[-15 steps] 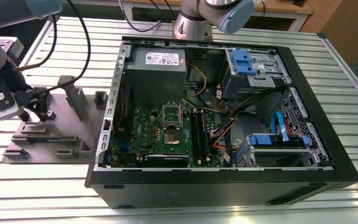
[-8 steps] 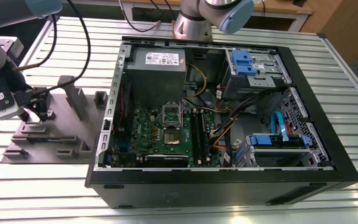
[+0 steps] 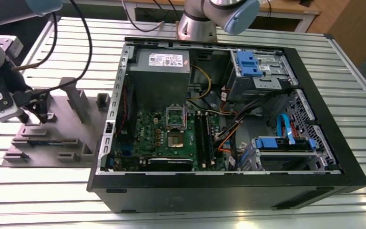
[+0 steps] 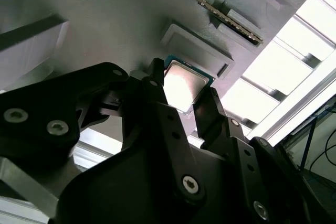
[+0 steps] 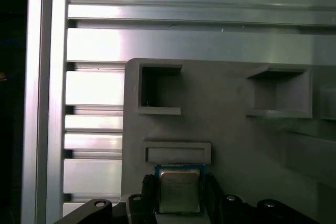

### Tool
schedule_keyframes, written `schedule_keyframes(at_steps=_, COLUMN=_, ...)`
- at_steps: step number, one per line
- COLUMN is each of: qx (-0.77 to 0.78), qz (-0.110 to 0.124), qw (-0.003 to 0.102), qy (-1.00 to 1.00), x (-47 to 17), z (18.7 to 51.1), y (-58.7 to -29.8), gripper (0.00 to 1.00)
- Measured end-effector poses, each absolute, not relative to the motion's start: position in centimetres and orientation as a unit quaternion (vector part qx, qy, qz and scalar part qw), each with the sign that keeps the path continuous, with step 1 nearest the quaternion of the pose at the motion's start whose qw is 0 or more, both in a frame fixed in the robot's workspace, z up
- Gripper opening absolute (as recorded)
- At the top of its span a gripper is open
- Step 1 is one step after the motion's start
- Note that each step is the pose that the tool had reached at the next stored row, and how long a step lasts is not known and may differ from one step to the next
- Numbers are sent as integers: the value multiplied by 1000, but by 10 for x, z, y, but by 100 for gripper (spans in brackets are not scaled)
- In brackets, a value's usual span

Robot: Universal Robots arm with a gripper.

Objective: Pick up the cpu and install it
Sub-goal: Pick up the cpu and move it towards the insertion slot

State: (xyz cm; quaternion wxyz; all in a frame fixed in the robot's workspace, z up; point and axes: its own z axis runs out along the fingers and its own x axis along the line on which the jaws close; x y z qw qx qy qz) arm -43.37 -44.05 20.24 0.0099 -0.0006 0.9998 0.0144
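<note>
We start at the gripper [image 4: 184, 95]. Its two black fingers [image 4: 157, 98] stand on either side of the cpu [image 4: 184, 85], each pressed against one of two opposite edges. We judge the tool to be closed on the chip and not standing open around it. In the first wrist view the same grasp shows, with the cpu [image 5: 179, 190] centred in the gripper [image 5: 179, 198], its silvery top facing the camera and a thin greenish rim at its edge. The chip is square, so it has no long axis to line up. What matters is that it lies straight between the fingertips and flat to the grey fixture plate [image 5: 226, 129]. We cannot tell whether it rests on the plate or is lifted just clear of it.

On the fixture plate, a low raised block [image 5: 177, 153] sits just beside the cpu, and two empty square pockets lie further along. A long narrow memory stick [image 4: 210, 6] lies in a slot near the plate's edge.

In the exterior view the gripper [image 3: 35, 117] hangs over the fixture plate [image 3: 68, 129]. The open computer case [image 3: 234, 191] stands touching or just beside the plate on the exterior view's right. The motherboard [image 3: 151, 129] and its socket [image 3: 177, 139] are well apart from the plate, inside that case. Both rest on the slatted aluminium table [image 3: 43, 191].
</note>
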Motion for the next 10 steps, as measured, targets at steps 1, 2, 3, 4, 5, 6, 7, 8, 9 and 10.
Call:
schedule_keyframes(at_steps=1, qx=-1, qz=14, qw=10, qy=1000, x=-434, z=204, y=-441, gripper=47)
schedule_keyframes(at_steps=2, qx=-1, qz=14, qw=10, qy=1000, x=-434, z=205, y=-441, gripper=47)
schedule_keyframes(at_steps=3, qx=-1, qz=14, qw=10, qy=1000, x=-434, z=207, y=-441, gripper=47)
schedule_keyframes(at_steps=4, qx=-1, qz=14, qw=10, qy=1000, x=-434, z=209, y=-441, gripper=47)
schedule_keyframes(at_steps=5, qx=-1, qz=14, qw=10, qy=1000, x=-434, z=211, y=-441, gripper=47)
schedule_keyframes(at_steps=6, qx=-1, qz=14, qw=10, qy=1000, x=-434, z=212, y=-441, gripper=47)
schedule_keyframes(at_steps=7, qx=-1, qz=14, qw=10, qy=1000, x=-434, z=214, y=-441, gripper=47)
schedule_keyframes(at_steps=8, qx=-1, qz=14, qw=10, qy=1000, x=-434, z=215, y=-441, gripper=47)
schedule_keyframes(at_steps=9, qx=-1, qz=14, qw=10, qy=1000, x=-434, z=215, y=-441, gripper=47)
schedule_keyframes(at_steps=10, qx=-1, qz=14, qw=10, qy=1000, x=-434, z=215, y=-441, gripper=47)
